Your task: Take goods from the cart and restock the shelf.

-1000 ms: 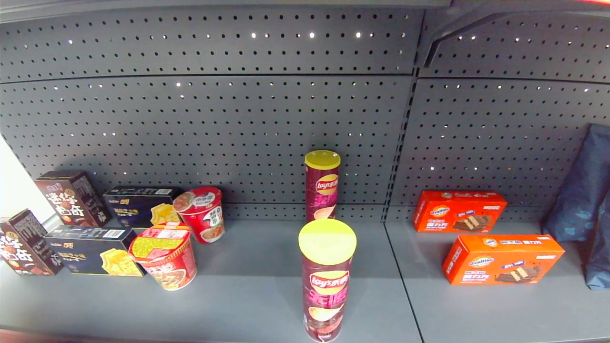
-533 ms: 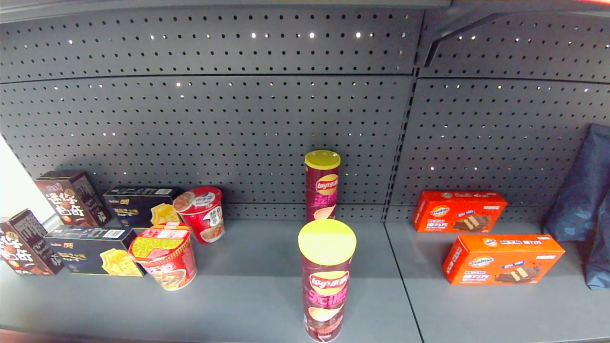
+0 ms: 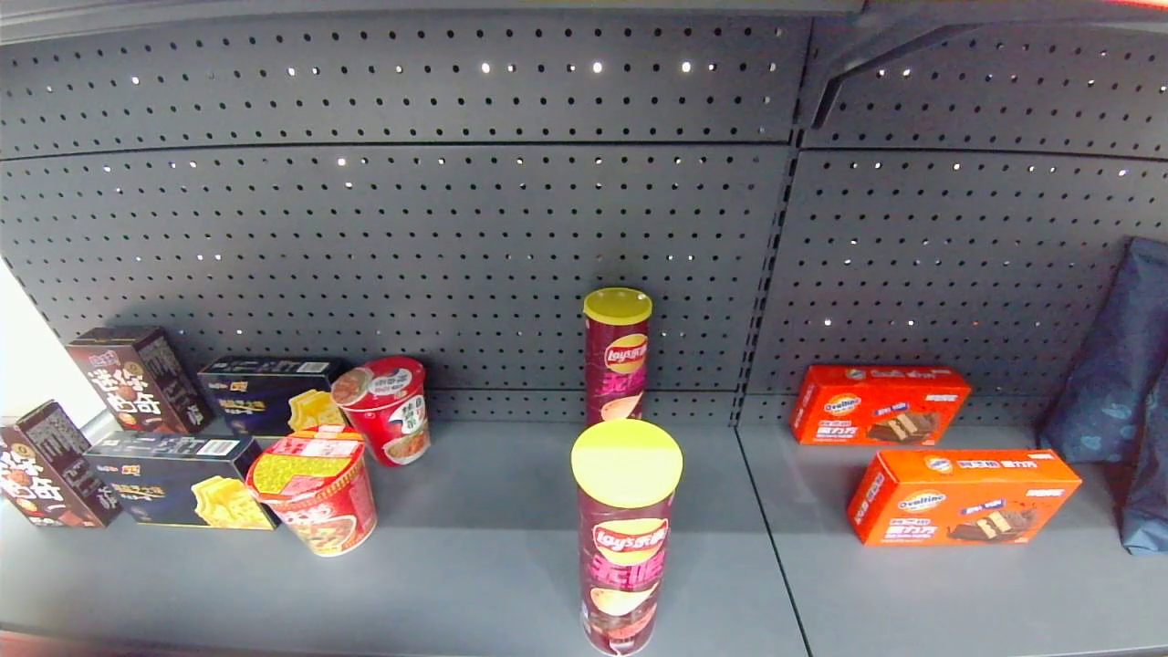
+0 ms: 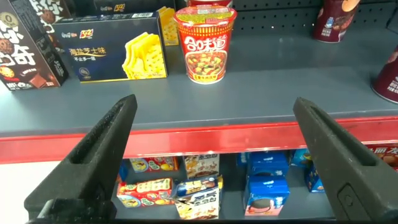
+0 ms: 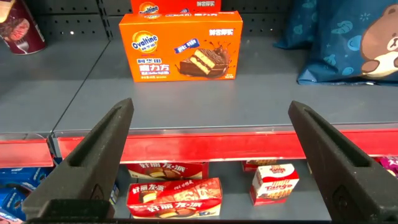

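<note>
My left end effector (image 4: 214,104) and right end effector (image 5: 211,107) both gape wide, empty, at the shelf (image 3: 493,547) front. On it the front chip can (image 3: 626,534) stands upright, yellow lid on, contents hidden. The noodle cup (image 3: 315,488) stands sealed just beside the navy box (image 3: 182,479).

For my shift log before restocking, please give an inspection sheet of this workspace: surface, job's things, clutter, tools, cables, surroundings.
Surface: grey metal shelf board, partly bare.
Job's things: two maroon cardboard crisp tubes with yellow lids, upright; two orange cardboard cake boxes; two red round noodle cups.
Clutter: nothing seen.
Tools: left tool and right tool open, empty.
Cables: nothing seen.
Surroundings: grey perforated back panel; blue soft bags at right.
</note>
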### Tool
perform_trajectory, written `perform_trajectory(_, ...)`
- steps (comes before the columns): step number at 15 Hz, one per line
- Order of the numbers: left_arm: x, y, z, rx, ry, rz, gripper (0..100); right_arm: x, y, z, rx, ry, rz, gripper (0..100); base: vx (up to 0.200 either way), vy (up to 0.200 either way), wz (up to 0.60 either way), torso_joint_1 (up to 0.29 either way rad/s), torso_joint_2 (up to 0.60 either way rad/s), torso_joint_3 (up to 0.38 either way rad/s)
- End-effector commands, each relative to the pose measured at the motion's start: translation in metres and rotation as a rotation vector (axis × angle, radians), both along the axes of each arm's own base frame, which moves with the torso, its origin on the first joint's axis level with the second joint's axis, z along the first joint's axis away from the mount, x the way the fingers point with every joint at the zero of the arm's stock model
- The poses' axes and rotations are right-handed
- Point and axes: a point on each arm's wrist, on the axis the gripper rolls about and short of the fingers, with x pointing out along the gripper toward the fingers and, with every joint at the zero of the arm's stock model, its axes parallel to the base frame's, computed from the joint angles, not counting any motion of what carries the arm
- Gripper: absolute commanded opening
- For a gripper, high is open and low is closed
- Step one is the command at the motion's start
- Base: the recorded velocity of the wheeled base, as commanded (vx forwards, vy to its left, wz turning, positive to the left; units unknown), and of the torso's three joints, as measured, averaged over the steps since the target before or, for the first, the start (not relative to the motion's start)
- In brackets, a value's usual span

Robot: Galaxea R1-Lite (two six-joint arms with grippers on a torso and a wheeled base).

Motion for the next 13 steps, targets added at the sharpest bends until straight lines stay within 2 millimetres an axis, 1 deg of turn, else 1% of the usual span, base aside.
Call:
perform_trajectory(1, 0.0001, 0.0000, 0.0002, 0.000, 0.000, -0.001, 100, 0.0001, 0.0000, 0.0000, 0.000, 0.001, -0.001, 100, 0.000, 0.000, 0.00, 0.000, 0.00, 0.000)
perform_trajectory(13, 0.0000, 0.0000, 0.0001, 0.000, -0.001, -0.001, 100, 0.0001, 0.0001, 0.0000, -0.002, 0.001, 0.002, 100, 0.000, 0.000, 0.00, 0.000, 0.00, 0.000)
